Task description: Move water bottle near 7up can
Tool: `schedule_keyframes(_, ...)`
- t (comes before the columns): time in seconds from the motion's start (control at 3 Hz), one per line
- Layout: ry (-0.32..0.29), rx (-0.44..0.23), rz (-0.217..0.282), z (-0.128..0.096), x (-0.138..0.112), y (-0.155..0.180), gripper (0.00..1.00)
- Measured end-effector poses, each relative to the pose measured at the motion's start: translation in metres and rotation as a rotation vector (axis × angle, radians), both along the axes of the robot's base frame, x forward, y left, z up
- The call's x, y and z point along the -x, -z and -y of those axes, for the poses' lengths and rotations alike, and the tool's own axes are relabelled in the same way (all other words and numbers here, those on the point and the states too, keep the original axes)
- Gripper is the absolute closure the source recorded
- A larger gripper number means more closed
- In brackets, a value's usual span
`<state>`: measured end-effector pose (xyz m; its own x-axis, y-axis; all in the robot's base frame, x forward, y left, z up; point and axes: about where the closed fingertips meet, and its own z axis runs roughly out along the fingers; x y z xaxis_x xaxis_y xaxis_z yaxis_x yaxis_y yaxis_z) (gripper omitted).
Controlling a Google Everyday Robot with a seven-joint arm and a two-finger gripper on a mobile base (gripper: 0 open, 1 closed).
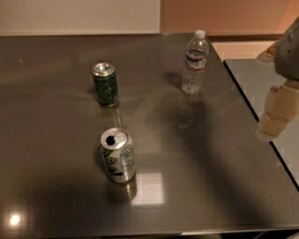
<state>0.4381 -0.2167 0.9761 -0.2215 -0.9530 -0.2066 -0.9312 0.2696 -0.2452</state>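
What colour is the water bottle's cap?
White, atop the water bottle, camera view; gripper at picture's right edge.

Indoor counter, most like an office kitchenette or a robot test room; cannot tell which.

Wide, glossy dark grey countertop (210, 163) mirroring a square patch of overhead light and a small bright lamp spot, as under indoor lighting. Behind it, a plain cream wall (79, 16) beside a peach-orange panel (224, 14). Second grey surface (247, 77) just beside on the right, parted by a dark seam. Drinks standing upright and well apart: a water bottle (195, 63), a 7up can (117, 155), a dark green can (105, 84). Pale robot gripper (273, 116) hanging at the right edge above that seam, hinting at machine trials.
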Motion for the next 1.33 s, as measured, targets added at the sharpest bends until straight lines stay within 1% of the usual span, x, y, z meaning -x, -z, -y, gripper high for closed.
schedule_keyframes(0.67,0.000,0.000,0.000,0.000,0.000,0.000,0.00)
schedule_keyframes(1.0,0.039,-0.018,0.019,0.007,-0.037,0.002,0.00)
schedule_keyframes(1.33,0.086,-0.048,0.058,0.013,-0.083,0.004,0.00)
